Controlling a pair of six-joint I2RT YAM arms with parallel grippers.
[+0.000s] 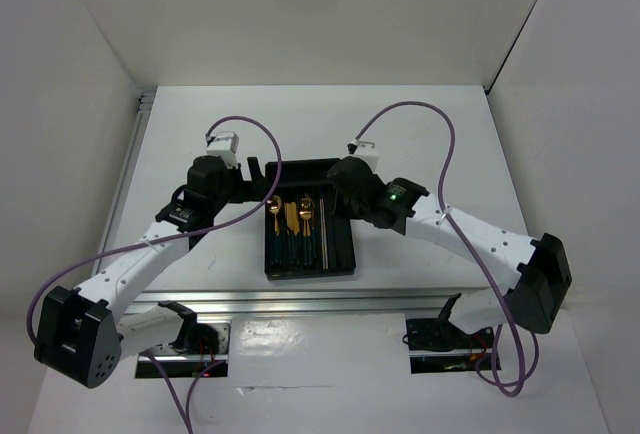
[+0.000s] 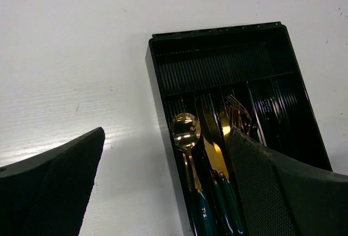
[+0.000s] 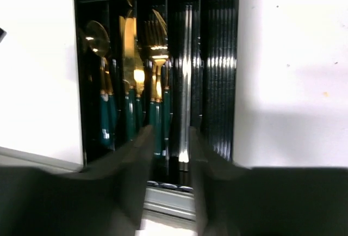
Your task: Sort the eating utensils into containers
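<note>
The black tray point(image 1: 343, 249) lies at the table's middle. In its lengthwise compartments lie a gold spoon point(image 1: 273, 210), gold knives point(image 1: 290, 216), gold forks point(image 1: 306, 208) and a thin silver piece point(image 1: 323, 229), green handles toward me. My left gripper point(image 1: 260, 192) hangs wide open and empty over the tray's far left corner; in the left wrist view point(image 2: 167, 132) one finger is over the table, the other over the tray point(image 2: 217, 64), with the spoon point(image 2: 185, 128) between. My right gripper point(image 1: 338, 202) hovers over the tray point(image 3: 220, 73), its jaws point(image 3: 167, 135) narrowly apart and empty above the silver piece point(image 3: 185, 84).
An aluminium rail point(image 1: 300, 299) runs along the table's near edge, just past the tray's near end. White walls stand left, right and behind. Purple cables loop over both arms.
</note>
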